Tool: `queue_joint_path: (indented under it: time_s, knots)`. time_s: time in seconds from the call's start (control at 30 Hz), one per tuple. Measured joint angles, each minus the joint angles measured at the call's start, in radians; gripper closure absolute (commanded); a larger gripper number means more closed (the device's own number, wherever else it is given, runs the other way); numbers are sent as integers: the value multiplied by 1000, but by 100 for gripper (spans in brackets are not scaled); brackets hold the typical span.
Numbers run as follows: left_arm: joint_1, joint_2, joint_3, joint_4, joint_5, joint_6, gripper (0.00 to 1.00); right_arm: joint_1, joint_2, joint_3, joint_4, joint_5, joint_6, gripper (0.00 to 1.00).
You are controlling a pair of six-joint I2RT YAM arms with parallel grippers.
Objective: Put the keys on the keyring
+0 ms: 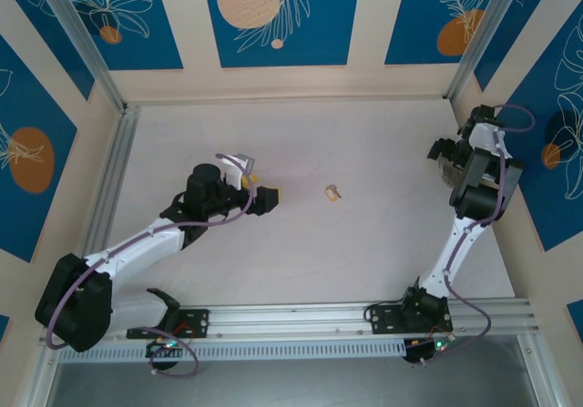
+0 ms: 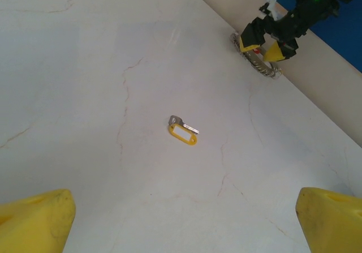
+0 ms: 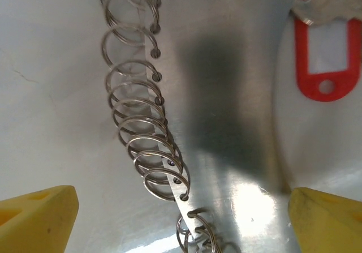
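Hovering over the keyring (image 2: 260, 66) by the right wall, the right gripper (image 3: 181, 222) has its fingers wide apart; the left gripper (image 2: 181, 224), spread too, faces a yellow-tagged key (image 2: 182, 132) lying mid-table. Closing on that slick, thin metal, the fingers might slip and skid it away.

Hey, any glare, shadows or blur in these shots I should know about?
Right wrist view: a bright glare patch low on the shiny metal surface, a dark shadow across its middle, and the yellow fingertips look soft. Left wrist view: even light, the yellow-tagged key is sharp. Top view: flat, soft shadows only.
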Motion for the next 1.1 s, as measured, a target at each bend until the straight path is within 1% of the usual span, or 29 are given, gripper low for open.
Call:
queue_joint_path:
  time_s: [0.2, 0.23, 0.4, 0.47, 0.77, 0.83, 0.93, 1.1]
  knots:
    - [3, -6, 0, 6, 0, 0, 0, 1, 18, 33, -48, -5, -18, 13]
    - [3, -9, 0, 7, 0, 0, 0, 2, 23, 40, -54, -8, -17, 15]
    - [5, -16, 0, 8, -1, 0, 0, 17, 41, 64, -81, -14, -27, 41]
    - [6, -17, 0, 8, -1, 0, 0, 30, 43, 64, -89, -11, -31, 47]
    - [9, -32, -8, 8, -3, 0, 0, 121, 23, 32, -96, 23, -38, 62]
    - [9, -33, -9, 8, -7, 0, 0, 155, 14, 16, -100, 39, -44, 65]
    - [9, -36, -12, 10, -9, 0, 0, 206, 5, 1, -100, 55, -48, 66]
    - [9, -56, -23, 11, -10, 0, 0, 263, -18, -37, -95, 58, -47, 72]
